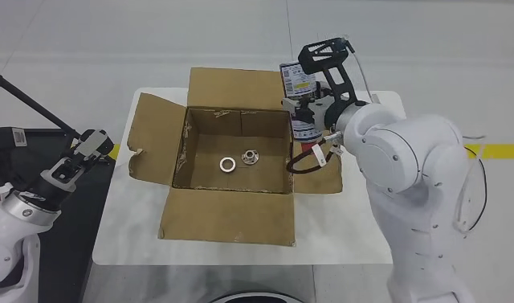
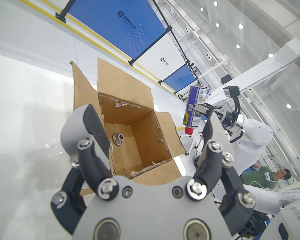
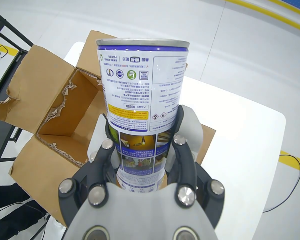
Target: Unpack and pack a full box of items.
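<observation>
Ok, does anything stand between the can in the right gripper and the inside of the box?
Nothing visible does. The right gripper holds the can by the right rear corner of the box; its flaps lie folded outward. A metal ring and a flanged part lie on the box floor, with bare floor around them.

The cardboard box [image 1: 229, 216] is matt brown corrugated board with rough, torn edges. The spray can [image 3: 142, 81] has a glossy printed wall and a bare metal rim. The ring [image 1: 228, 165] and flanged fitting [image 1: 251, 154] look like shiny metal. The table [image 1: 353, 239] is smooth white.
</observation>
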`<state>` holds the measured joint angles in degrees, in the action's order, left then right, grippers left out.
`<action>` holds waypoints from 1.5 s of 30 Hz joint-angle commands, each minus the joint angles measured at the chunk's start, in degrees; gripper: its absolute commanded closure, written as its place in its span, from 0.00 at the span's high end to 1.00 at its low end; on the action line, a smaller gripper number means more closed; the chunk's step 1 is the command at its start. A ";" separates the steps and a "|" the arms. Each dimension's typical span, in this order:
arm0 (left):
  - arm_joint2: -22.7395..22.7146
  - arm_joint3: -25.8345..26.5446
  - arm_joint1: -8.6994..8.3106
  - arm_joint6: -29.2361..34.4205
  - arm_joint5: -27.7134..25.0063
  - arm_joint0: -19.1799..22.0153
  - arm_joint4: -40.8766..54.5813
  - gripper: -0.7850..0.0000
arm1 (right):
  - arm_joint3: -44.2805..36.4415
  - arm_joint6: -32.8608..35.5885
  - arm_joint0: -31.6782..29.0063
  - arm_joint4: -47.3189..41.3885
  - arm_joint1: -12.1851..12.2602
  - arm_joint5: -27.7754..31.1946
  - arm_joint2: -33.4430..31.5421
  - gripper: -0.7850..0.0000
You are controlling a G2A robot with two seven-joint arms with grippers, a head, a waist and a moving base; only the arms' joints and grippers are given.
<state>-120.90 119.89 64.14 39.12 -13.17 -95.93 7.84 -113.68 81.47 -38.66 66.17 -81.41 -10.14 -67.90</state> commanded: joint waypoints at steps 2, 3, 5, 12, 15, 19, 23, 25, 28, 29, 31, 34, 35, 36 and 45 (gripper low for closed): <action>0.00 0.00 0.00 0.00 0.00 0.00 0.00 1.00 | 0.80 -1.86 -1.45 0.20 0.14 0.42 -0.50 0.00; 0.00 0.00 0.00 0.00 0.00 0.00 0.00 1.00 | 1.17 -2.23 -1.89 0.53 0.26 0.61 -1.16 0.00; 0.00 0.00 0.00 0.00 0.00 0.00 0.00 1.00 | 1.93 -1.45 -2.19 3.59 0.64 0.57 -2.90 0.00; 0.00 0.00 0.00 0.00 0.00 0.00 0.00 1.00 | 6.01 3.63 -2.74 10.19 2.06 2.75 -10.80 0.00; 0.00 0.00 0.00 0.00 0.00 0.00 0.00 1.00 | 10.61 5.80 -2.66 11.28 2.61 4.20 -13.85 0.00; 0.00 0.00 0.00 0.00 0.00 0.00 0.00 1.00 | 19.38 6.53 -2.36 12.01 3.38 7.14 -16.94 0.00; 0.00 0.00 0.00 0.00 0.00 0.00 0.00 1.00 | 28.58 6.53 -1.30 11.32 4.16 9.88 -19.17 0.00; 0.00 0.00 0.00 0.00 0.00 0.00 0.00 1.00 | 32.40 6.53 -0.81 10.97 4.53 10.44 -20.12 0.00; 0.00 0.00 0.00 0.00 0.00 0.00 0.00 1.00 | 36.65 6.53 -0.39 10.51 5.08 11.10 -21.49 0.00; 0.00 0.00 0.00 0.00 0.00 0.00 0.00 1.00 | 37.74 6.53 -0.34 10.20 5.26 11.35 -21.95 0.00; 0.00 0.00 0.00 0.00 0.00 0.00 0.00 1.00 | 39.87 6.53 -0.26 9.73 5.62 11.74 -22.84 0.00; 0.00 0.00 0.00 0.00 0.00 0.00 0.00 1.00 | 42.79 6.53 0.05 9.59 6.17 12.47 -23.85 0.00; 0.00 0.00 0.00 0.00 0.00 0.00 0.00 1.00 | 43.55 6.53 0.10 9.63 6.32 12.75 -24.01 0.00; 0.00 0.00 0.00 0.00 0.00 0.00 0.00 1.00 | 44.17 6.53 0.16 9.52 6.45 12.91 -24.14 0.00; 0.00 0.00 0.00 0.00 0.00 0.00 0.00 1.00 | 47.25 5.09 -0.78 7.47 7.10 13.26 -24.07 0.00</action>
<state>-120.90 119.89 64.14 39.12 -13.17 -95.93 7.84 -66.64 86.82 -39.31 73.77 -74.35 3.21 -92.03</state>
